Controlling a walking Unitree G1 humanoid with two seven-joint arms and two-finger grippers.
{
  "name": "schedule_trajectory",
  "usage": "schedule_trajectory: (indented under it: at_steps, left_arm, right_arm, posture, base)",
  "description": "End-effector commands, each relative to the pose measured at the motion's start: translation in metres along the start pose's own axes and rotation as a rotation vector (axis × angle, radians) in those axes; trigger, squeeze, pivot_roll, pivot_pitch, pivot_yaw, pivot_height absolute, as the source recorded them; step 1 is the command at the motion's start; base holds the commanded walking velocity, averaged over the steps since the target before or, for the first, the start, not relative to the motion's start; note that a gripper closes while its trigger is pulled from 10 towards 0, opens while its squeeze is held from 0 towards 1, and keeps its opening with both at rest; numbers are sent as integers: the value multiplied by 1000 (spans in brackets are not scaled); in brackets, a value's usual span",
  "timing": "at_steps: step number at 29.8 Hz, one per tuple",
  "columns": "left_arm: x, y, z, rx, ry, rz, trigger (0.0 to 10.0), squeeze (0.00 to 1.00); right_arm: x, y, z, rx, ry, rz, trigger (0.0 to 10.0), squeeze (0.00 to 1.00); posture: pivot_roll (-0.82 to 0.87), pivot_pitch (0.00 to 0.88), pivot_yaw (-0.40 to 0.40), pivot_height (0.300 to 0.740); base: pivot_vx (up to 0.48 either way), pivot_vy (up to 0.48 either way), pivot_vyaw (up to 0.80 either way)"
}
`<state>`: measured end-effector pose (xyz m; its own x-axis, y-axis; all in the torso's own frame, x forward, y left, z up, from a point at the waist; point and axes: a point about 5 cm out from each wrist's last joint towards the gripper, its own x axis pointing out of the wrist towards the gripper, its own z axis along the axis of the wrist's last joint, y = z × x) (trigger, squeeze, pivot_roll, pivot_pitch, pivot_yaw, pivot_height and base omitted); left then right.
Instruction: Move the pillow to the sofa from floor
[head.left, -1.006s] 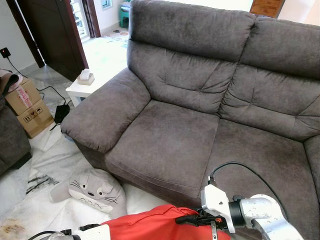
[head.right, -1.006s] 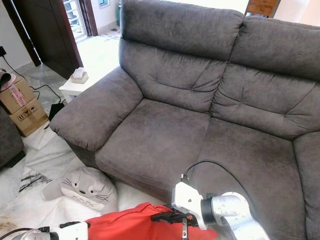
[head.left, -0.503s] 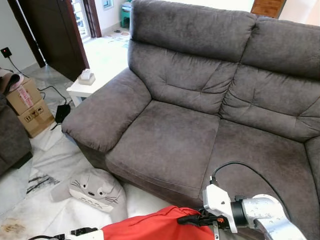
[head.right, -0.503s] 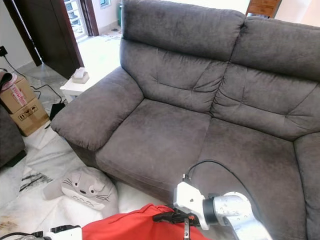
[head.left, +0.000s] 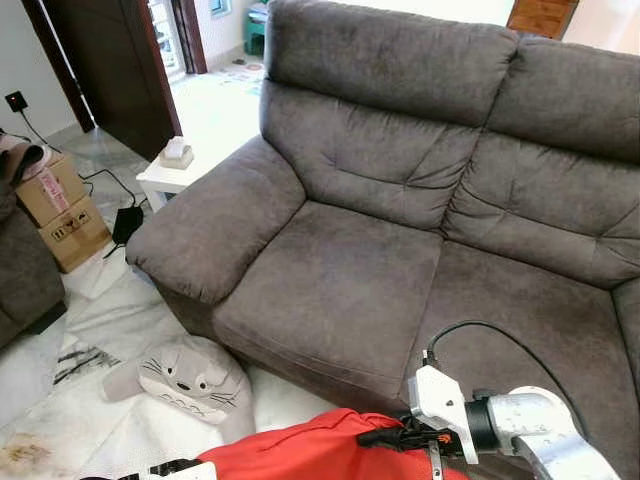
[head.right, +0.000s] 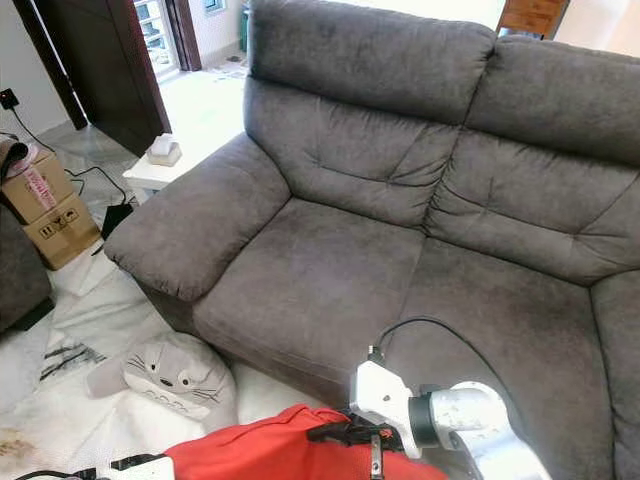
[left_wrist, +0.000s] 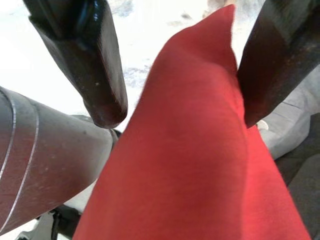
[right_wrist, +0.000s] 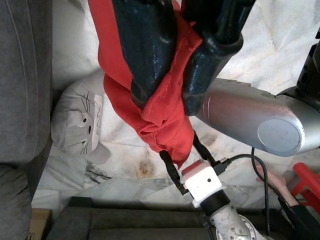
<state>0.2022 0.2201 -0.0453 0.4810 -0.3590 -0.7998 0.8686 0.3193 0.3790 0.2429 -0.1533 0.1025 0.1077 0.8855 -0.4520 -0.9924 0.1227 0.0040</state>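
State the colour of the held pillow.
Red; the pillow shows best in the right wrist view.

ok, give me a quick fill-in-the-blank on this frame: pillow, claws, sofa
The right claw grips the ____ pillow.
The sofa is ____ in colour.
The grey cat plush lies on the ____.
The two cardboard boxes sit at the robot's ____.

Missing: red; grey; floor; left

Red pillow (right_wrist: 150, 95) is seen pinched between the two black fingers (right_wrist: 142, 45) of the right hand (right_wrist: 165, 97). Left hand (right_wrist: 172, 172) is open around its far end. Grey cat-faced cushion (right_wrist: 77, 122) lies on marble floor (right_wrist: 280, 50), beside the grey sofa (right_wrist: 22, 80).
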Motion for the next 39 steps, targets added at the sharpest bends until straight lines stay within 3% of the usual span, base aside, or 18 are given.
schedule_trajectory:
  at_steps: [1, 14, 22, 39]
  left_arm:
    - [0, -6, -4, 3, 19, -21, 0, 0]
    - [-1, -11, -9, 83, 46, -56, 0, 0]
    - [0, -23, -15, 121, 83, -66, 0, 0]
    - [3, -18, -15, 117, 110, 1, 0, 0]
  right_arm:
    - [-4, -1, 23, -87, -87, -1, 10000, 0]
    - [-1, -2, 22, -82, -87, -10, 10000, 0]
    - [2, -3, 16, -63, -83, -28, 10000, 0]
    - [6, -4, 12, -45, -84, -40, 10000, 0]
  posture:
    - [56, 108, -16, 740]
    - [63, 115, -12, 740]
    - [65, 115, -10, 740]
    - [73, 110, -7, 740]
  base:
    - [0, 0, 0]
    - [0, 0, 0]
    - [0, 0, 0]
    - [0, 0, 0]
